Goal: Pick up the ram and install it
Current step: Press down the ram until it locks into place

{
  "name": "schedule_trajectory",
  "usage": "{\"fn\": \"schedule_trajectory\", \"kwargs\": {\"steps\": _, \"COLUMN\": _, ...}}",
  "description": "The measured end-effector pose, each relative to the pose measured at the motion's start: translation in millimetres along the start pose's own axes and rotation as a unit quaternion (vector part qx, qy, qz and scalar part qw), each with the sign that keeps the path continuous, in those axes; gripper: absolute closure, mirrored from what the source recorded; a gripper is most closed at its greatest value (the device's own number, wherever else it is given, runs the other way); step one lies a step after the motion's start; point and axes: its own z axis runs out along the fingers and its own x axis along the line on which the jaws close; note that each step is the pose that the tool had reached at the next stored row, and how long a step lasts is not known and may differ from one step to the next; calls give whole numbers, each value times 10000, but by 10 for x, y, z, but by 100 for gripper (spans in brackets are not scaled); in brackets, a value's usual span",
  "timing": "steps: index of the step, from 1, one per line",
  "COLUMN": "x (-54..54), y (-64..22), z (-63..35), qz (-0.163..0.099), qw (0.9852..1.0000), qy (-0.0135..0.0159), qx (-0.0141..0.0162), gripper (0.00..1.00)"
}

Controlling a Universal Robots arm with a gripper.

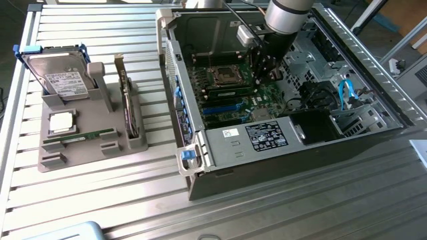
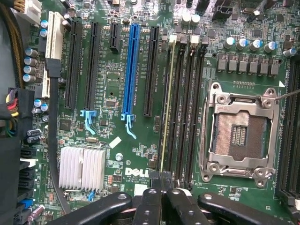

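Tool (image 2: 161, 180) sits inside the open computer case (image 1: 200, 165), fingers pressed together directly over the end of the ram (image 2: 165, 112), which stands edge-up in the memory slot beside the empty processor socket (image 2: 239, 133). A second green stick (image 1: 80, 136) lies in the grey holder (image 1: 67, 155) on the table (image 1: 133, 200).

Inside the open computer case (image 1: 287, 100), the gripper (image 2: 161, 180) is sitting with its fingers closed directly over a ram stick (image 2: 165, 108) standing edge-up in its slot. Empty memory slots (image 2: 187, 112) are crowding it on one side, with the open processor socket (image 2: 239, 136) beyond them. The silver power supply (image 1: 267, 135) is blocking the near side, and the case walls are hemming in the arm.
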Motion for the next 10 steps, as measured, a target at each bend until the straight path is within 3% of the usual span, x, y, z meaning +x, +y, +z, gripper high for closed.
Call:
{"fn": "schedule_trajectory", "kwargs": {"steps": 3, "x": 2, "y": 1, "z": -59, "qz": 0, "qw": 10000, "qy": 0, "qx": 0, "gripper": 89}}
{"fn": "schedule_trajectory", "kwargs": {"steps": 7, "x": 3, "y": 7, "z": -59, "qz": 0, "qw": 10000, "qy": 1, "qx": 0, "gripper": 89}}
{"fn": "schedule_trajectory", "kwargs": {"steps": 10, "x": -8, "y": 118, "z": -57, "qz": 0, "qw": 10000, "qy": 1, "qx": 1, "gripper": 89}}
